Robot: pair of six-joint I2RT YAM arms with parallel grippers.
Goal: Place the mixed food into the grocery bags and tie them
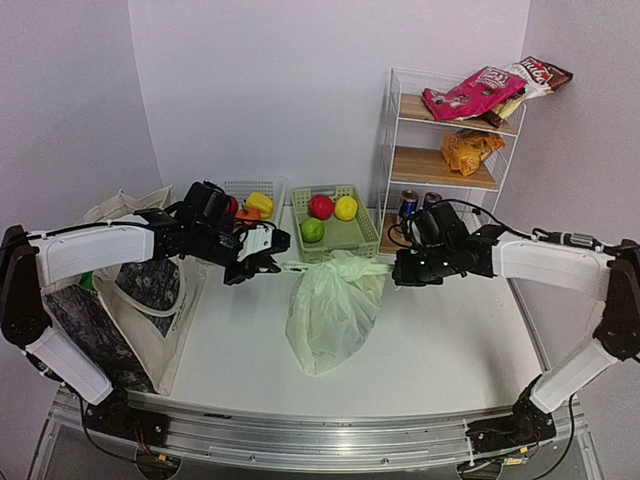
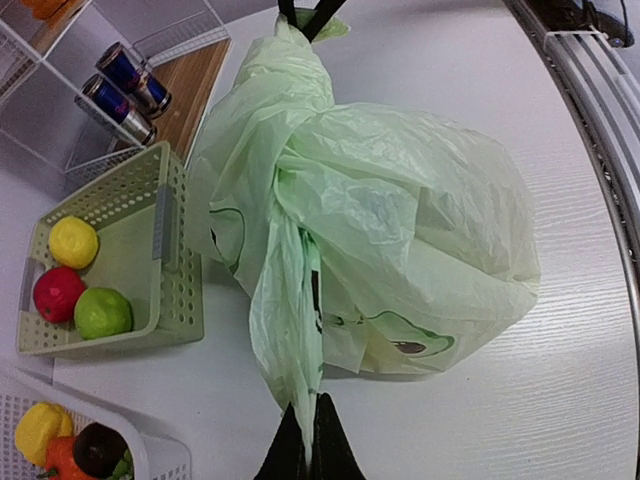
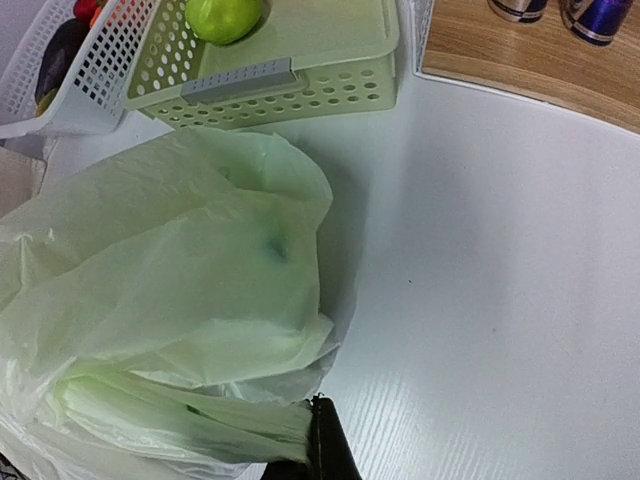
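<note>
The pale-green plastic bag (image 1: 330, 310) printed with avocados lies bulging on the table between my arms. My left gripper (image 1: 272, 266) is shut on one twisted handle of it (image 2: 290, 330); the jaws pinch the plastic (image 2: 305, 445). My right gripper (image 1: 397, 272) is shut on the other handle (image 3: 190, 415), with its fingertips closed on it (image 3: 322, 440). The cream canvas tote (image 1: 140, 290) with its dark panel stands at the left. An orange crisp packet (image 1: 468, 150) and two blue-silver cans (image 1: 418, 203) sit on the shelf rack. Bananas and grapes are not in view.
A green basket (image 1: 352, 232) with red, yellow and green fruit stands behind the bag, and a white basket (image 1: 240, 187) with vegetables is to its left. The white wire rack (image 1: 392, 140) at the back right holds a pink crisp packet (image 1: 470, 92) on top.
</note>
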